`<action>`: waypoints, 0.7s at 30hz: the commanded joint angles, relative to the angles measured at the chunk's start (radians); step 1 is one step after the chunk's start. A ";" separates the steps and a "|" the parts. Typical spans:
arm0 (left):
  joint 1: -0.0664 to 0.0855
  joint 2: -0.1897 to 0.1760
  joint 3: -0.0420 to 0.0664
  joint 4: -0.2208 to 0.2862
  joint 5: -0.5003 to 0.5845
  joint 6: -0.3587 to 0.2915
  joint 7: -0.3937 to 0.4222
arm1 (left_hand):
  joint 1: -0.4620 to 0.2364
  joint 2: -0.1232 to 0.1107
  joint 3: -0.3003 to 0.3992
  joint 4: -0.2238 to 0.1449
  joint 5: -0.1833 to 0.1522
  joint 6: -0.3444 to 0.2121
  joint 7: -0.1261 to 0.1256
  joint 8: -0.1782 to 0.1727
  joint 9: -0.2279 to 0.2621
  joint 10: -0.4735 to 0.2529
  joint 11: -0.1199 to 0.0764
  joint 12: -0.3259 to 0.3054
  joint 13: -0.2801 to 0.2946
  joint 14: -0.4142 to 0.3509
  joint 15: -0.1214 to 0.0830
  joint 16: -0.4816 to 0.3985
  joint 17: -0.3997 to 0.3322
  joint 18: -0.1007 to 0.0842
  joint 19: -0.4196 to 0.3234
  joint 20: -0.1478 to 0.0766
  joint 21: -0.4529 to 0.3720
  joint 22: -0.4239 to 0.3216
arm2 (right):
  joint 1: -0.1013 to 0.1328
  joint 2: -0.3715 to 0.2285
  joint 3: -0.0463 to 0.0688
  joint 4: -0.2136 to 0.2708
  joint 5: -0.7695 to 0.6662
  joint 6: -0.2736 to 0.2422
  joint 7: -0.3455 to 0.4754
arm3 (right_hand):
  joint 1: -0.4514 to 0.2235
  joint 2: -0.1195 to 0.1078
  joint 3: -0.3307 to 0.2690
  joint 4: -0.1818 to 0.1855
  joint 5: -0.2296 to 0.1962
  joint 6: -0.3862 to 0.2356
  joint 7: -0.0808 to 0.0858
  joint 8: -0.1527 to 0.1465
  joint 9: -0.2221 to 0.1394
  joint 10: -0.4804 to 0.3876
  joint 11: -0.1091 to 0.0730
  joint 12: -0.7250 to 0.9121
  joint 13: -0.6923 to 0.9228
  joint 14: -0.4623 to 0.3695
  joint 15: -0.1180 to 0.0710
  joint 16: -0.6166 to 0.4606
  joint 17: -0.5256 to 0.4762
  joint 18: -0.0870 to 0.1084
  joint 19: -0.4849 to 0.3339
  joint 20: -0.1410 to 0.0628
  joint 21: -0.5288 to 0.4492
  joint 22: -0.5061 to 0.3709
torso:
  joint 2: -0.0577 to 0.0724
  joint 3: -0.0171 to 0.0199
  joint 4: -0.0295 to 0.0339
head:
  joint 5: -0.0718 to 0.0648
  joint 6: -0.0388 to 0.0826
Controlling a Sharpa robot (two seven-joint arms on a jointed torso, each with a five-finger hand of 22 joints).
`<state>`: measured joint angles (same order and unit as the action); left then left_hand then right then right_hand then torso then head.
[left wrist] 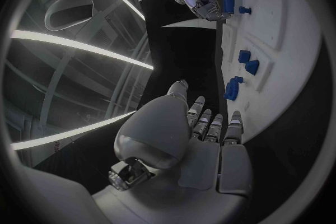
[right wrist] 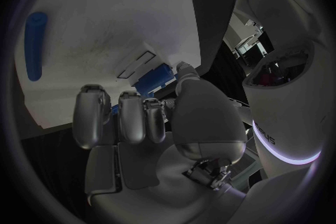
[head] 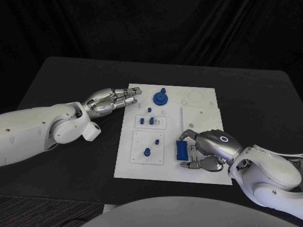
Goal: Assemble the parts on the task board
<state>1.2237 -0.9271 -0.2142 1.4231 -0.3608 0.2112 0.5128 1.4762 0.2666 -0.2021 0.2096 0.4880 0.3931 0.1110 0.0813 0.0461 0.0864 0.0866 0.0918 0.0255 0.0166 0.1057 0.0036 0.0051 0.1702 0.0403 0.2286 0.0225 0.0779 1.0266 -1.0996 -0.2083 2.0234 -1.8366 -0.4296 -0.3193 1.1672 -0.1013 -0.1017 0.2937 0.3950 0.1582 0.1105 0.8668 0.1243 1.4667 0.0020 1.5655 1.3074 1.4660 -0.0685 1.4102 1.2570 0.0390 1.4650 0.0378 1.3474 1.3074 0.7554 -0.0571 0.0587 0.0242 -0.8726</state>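
The task board point(head: 199, 175) lies in the middle of the black table point(head: 63, 90), a white plate with blue parts on it. In the head view a long blue bar point(head: 182, 150) lies flat near the board's near-right portion, and the right hand point(head: 209, 150) rests over the board just beside it, fingertips curled down at the bar's edge; whether it pinches the bar I cannot tell. A round blue knobbed part point(head: 160, 98) stands at the far end, small blue pegs point(head: 149, 120) sit in the middle panel, and two more blue pegs stand in the near panel. The left hand point(head: 112, 100) hovers at the board's far-left edge, fingers pressed together and holding nothing.

In the left wrist view, the left hand point(left wrist: 203, 134) points its straight fingers toward the board's edge point(left wrist: 280, 67).

In the right wrist view, the right hand point(right wrist: 140, 117) curls over a blue piece point(right wrist: 153, 79), contact unclear.

The bar looks stiff, light and smooth, likely plastic; pinching it across its narrow sides near mid-length seems safest.
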 commanded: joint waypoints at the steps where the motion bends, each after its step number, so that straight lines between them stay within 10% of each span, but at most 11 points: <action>1: -0.002 0.001 0.001 0.001 0.001 0.016 0.009 | 0.003 0.005 0.001 0.005 0.002 0.002 0.005 0.004 0.001 0.002 0.004 0.007 0.002 0.000 0.003 0.005 0.001 0.012 0.004 0.005 0.006 0.001 | -0.001 -0.005 0.000 0.004 -0.008 -0.042 -0.002 | 0.004 -0.032 -0.015 0.003 -0.029 -0.037 -0.001 -0.021 -0.016 0.104 0.006 0.005 0.263 0.050 0.007 -0.002 0.001 0.011 0.035 0.008 -0.005 0.197 | 0.000 0.0000 -0.0002 | 0.000 0.000; 10: -0.002 0.000 0.001 0.000 0.001 0.016 0.007 | 0.003 0.005 0.001 0.005 0.002 0.002 0.005 0.004 0.001 0.002 0.004 0.007 0.002 0.000 0.003 0.005 0.001 0.012 0.004 0.005 0.006 0.001 | 0.000 -0.025 0.000 0.018 -0.008 -0.121 0.036 | 0.005 -0.074 -0.041 0.006 -0.078 -0.077 -0.007 -0.049 -0.036 0.104 0.001 0.005 0.263 0.052 0.003 0.002 0.008 0.010 0.037 0.005 0.001 0.199 | 0.000 -0.0001 -0.0001 | 0.002 0.000; 21: -0.002 0.002 0.001 0.000 0.001 0.017 0.005 | 0.004 0.006 0.001 0.005 0.004 0.004 0.006 0.005 0.001 0.003 0.005 0.008 0.002 0.000 0.003 0.006 0.001 0.012 0.005 0.005 0.007 0.001 | 0.003 -0.041 0.000 0.023 -0.004 -0.140 0.058 | 0.043 0.019 0.010 -0.002 0.050 -0.055 -0.012 -0.024 -0.048 0.104 -0.004 0.005 0.263 0.052 -0.002 0.004 0.012 0.008 0.039 0.000 0.008 0.201 | 0.000 -0.0010 0.0006 | 0.001 0.000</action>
<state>1.2235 -0.9261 -0.2142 1.4223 -0.3608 0.2133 0.5081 1.4762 0.2666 -0.2021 0.2096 0.4880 0.3931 0.1109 0.0812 0.0460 0.0864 0.0866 0.0964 0.0262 0.0166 0.1057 0.0036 0.0051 0.1702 0.0403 0.2286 0.0225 0.0777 1.0282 -1.1399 -0.2080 2.0466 -1.8370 -0.5376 -0.2733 1.2099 -0.0890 -0.0978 0.2911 0.4391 0.0986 0.0986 0.8405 0.0777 1.4668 0.0020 1.5655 1.3074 1.4660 -0.0686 1.4102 1.2695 0.0390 1.4650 0.0378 1.3521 1.3073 0.7551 -0.0576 0.0589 0.0247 -0.8726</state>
